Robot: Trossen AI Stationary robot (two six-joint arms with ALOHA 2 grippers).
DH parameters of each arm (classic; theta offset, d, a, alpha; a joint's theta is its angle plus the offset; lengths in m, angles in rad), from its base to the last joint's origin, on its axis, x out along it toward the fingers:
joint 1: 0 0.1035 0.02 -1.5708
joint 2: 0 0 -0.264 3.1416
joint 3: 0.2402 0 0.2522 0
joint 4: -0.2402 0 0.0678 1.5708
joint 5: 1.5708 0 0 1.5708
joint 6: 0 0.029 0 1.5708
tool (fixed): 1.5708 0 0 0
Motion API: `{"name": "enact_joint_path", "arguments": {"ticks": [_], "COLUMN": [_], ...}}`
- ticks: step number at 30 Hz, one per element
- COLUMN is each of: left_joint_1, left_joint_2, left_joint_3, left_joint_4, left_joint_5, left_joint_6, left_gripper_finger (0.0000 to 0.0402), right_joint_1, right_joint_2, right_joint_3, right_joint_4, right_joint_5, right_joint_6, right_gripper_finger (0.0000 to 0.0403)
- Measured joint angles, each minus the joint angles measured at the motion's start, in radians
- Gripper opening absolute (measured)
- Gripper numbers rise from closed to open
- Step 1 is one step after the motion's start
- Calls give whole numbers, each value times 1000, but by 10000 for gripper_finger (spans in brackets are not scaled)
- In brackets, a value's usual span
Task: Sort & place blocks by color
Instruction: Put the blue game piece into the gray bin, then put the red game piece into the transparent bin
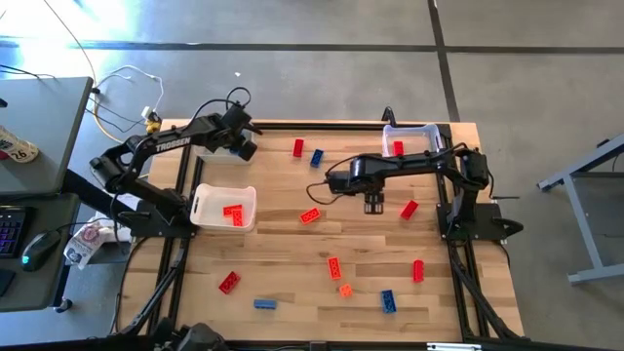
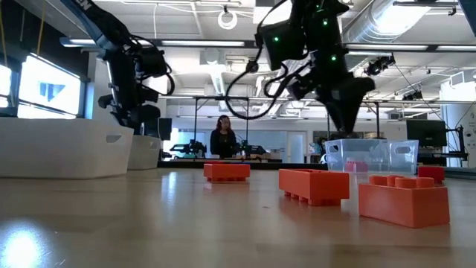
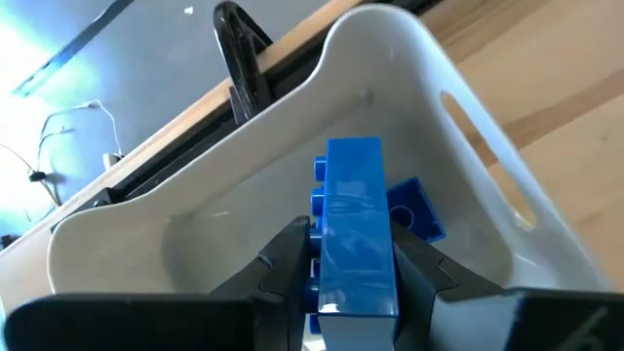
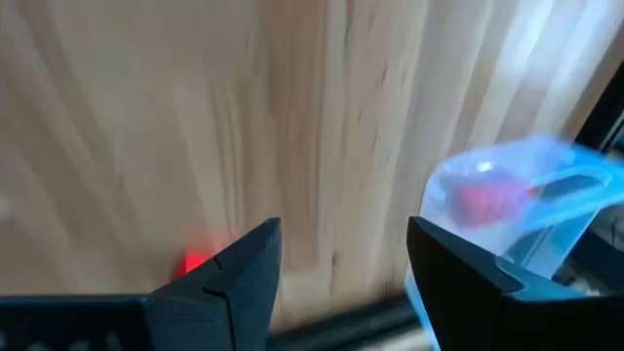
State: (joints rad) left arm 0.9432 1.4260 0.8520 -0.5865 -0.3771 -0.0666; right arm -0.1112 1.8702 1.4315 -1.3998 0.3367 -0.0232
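While left gripper (image 3: 346, 278) hangs over white bin (image 3: 458, 127) near table's 11 o'clock edge, fingers clamp upright blue block (image 3: 353, 229); second blue block (image 3: 417, 210) lies inside that bin. Right gripper (image 1: 375, 204) hovers above table centre, fingers apart, nothing between them. Clear bin (image 1: 409, 139) at 1 o'clock holds red block (image 1: 398, 148). Second white bin (image 1: 224, 207) at 9 o'clock holds red blocks (image 1: 233, 214). Loose red, orange, blue blocks scattered over rest of table (image 1: 292, 283), mostly toward 6 o'clock. Person (image 2: 222, 138) stands in room beyond.
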Motion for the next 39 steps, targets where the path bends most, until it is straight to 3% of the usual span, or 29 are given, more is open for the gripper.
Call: {"name": "enact_joint_path", "arguments": {"ticks": [13,22,39], "left_joint_1": [0,0,-2], "left_joint_2": [12,12,11], "left_joint_3": [0,0,0], "left_joint_4": [4,9,15], "left_joint_5": [0,0,0], "left_joint_6": [14,26,26], "left_gripper_finger": [133,178,184], "right_joint_1": [0,0,14], "right_joint_2": [-15,-163,-280], "right_joint_3": [-17,-186,-432], "right_joint_4": [-169,-124,-74], "right_joint_5": [-39,-25,-67], "right_joint_6": [49,70,-88], "right_gripper_finger": [209,209,209]}}
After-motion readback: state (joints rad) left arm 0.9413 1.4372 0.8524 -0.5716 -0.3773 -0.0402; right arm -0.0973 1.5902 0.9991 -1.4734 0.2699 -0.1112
